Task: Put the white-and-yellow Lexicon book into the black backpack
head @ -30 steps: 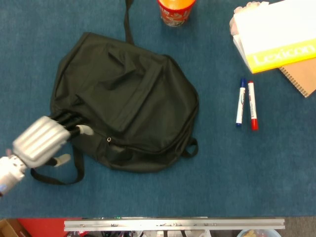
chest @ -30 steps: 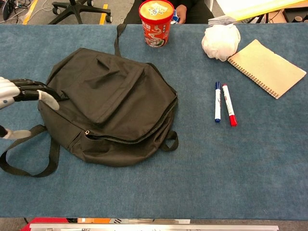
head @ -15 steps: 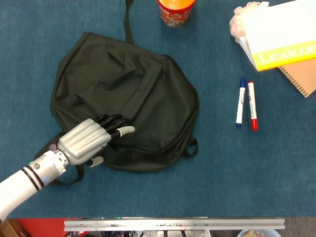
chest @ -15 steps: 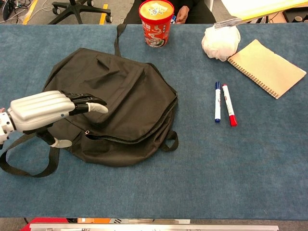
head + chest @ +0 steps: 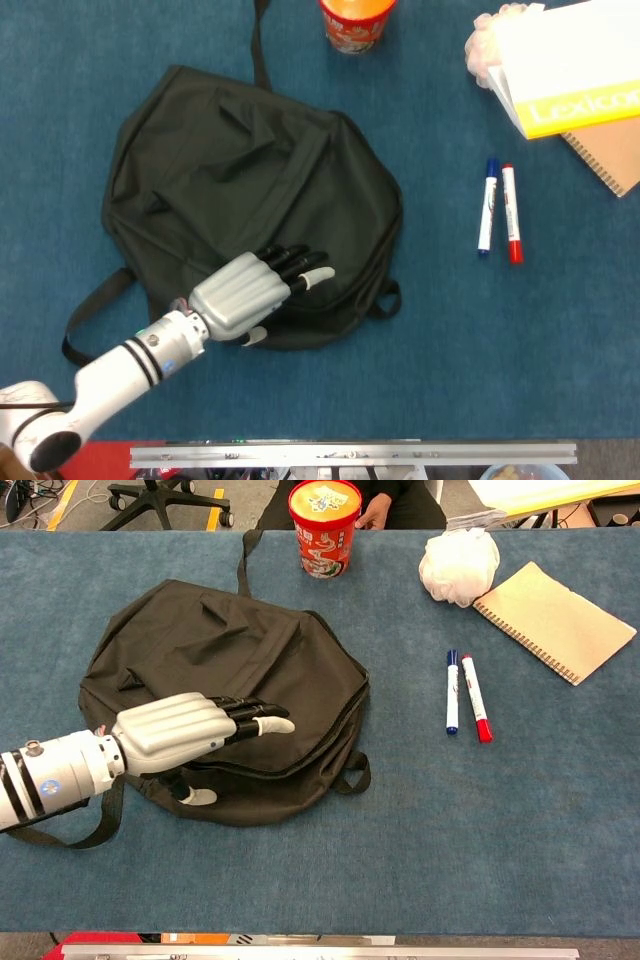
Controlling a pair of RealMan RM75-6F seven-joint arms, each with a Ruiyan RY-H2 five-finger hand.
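The left hand [image 5: 185, 735] reaches flat over the one black backpack [image 5: 200, 670], fingers extended, holding nothing. One Lexicon book [image 5: 575, 65] is held up at right; two markers [image 5: 465, 695] lie right.

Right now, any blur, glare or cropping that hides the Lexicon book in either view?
Head view: sharp and evenly lit; the Lexicon book is cropped by the right edge, its white cover bright. Chest view: only its underside shows at the top edge; the left robot hand is crisp over the black backpack.
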